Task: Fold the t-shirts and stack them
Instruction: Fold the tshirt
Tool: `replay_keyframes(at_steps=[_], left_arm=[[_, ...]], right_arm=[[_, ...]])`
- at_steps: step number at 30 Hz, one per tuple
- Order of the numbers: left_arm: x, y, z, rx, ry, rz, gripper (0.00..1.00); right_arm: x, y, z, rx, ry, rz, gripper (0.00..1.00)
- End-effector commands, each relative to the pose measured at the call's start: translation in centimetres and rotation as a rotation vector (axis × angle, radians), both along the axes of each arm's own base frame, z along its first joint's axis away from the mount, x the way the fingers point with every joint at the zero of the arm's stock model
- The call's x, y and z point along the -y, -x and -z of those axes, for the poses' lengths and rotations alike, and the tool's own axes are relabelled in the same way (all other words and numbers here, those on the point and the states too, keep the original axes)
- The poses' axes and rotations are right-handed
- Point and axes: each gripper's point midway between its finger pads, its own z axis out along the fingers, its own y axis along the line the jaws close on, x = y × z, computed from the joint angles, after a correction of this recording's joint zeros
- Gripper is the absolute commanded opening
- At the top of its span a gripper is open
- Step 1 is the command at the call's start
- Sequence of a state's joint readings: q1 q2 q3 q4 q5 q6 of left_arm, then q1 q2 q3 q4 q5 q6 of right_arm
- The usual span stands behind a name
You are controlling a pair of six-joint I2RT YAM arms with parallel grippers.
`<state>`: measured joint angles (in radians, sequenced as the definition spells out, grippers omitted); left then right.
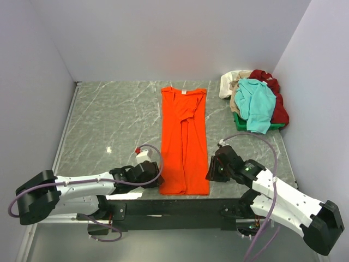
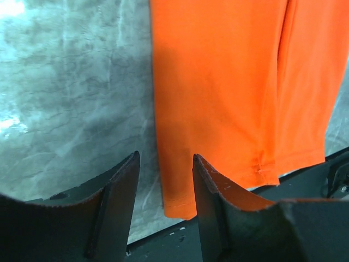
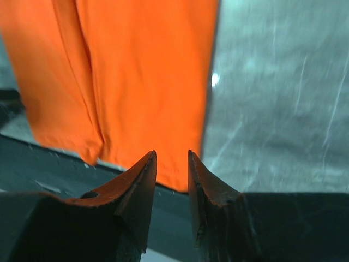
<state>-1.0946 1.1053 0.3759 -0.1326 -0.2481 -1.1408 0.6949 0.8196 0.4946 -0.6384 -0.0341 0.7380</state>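
Note:
The bright orange t-shirt [image 1: 184, 139] lies flat mid-table, folded lengthwise into a long strip, its neck with the white label at the far end. My left gripper [image 1: 155, 176] is open and empty beside the strip's near left corner; in the left wrist view the corner [image 2: 180, 204] sits between my fingers [image 2: 166, 158]. My right gripper [image 1: 210, 174] is open and empty beside the near right corner; the right wrist view [image 3: 172, 155] shows the hem [image 3: 163, 109] just ahead. A heap of teal [image 1: 256, 103], dark red [image 1: 278, 106] and cream [image 1: 232, 82] t-shirts lies far right.
The heap rests on a green bin [image 1: 270, 126] at the far right by the wall. White walls close in the marble table [image 1: 109, 120] at left, back and right. The table's near edge runs just under the shirt's hem [image 1: 185, 192].

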Motion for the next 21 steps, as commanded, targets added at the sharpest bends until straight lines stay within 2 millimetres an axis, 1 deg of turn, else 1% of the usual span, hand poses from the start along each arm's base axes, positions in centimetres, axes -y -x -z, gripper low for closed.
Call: replay_keyframes(at_steps=[1, 4, 9, 19, 21], left_arm=[[1.0, 0.5, -0.4, -0.027, 0.027, 0.034, 0.5], [1.2, 0.6, -0.6, -0.034, 0.036, 0.042, 0.5], [1.2, 1.0, -0.2, -0.061, 0.032, 0.044, 0.5], [0.6, 1.4, -0.3, -0.074, 0.013, 0.039, 0.49], [0.5, 1.7, -0.2, -0.081, 0.009, 0.041, 0.49]], right_arm=[[0.2, 1.5, 0.2, -0.05, 0.006, 0.018, 0.37], [0.2, 2.4, 1.0, -0.088, 0.026, 0.017, 0.37], [-0.8, 3.8, 2.3, -0.132, 0.004, -0.009, 0.37], [-1.6, 5.0, 3.7, -0.177, 0.047, -0.04, 0.37], [-1.4, 5.1, 3.8, -0.177, 0.074, -0.029, 0.37]])
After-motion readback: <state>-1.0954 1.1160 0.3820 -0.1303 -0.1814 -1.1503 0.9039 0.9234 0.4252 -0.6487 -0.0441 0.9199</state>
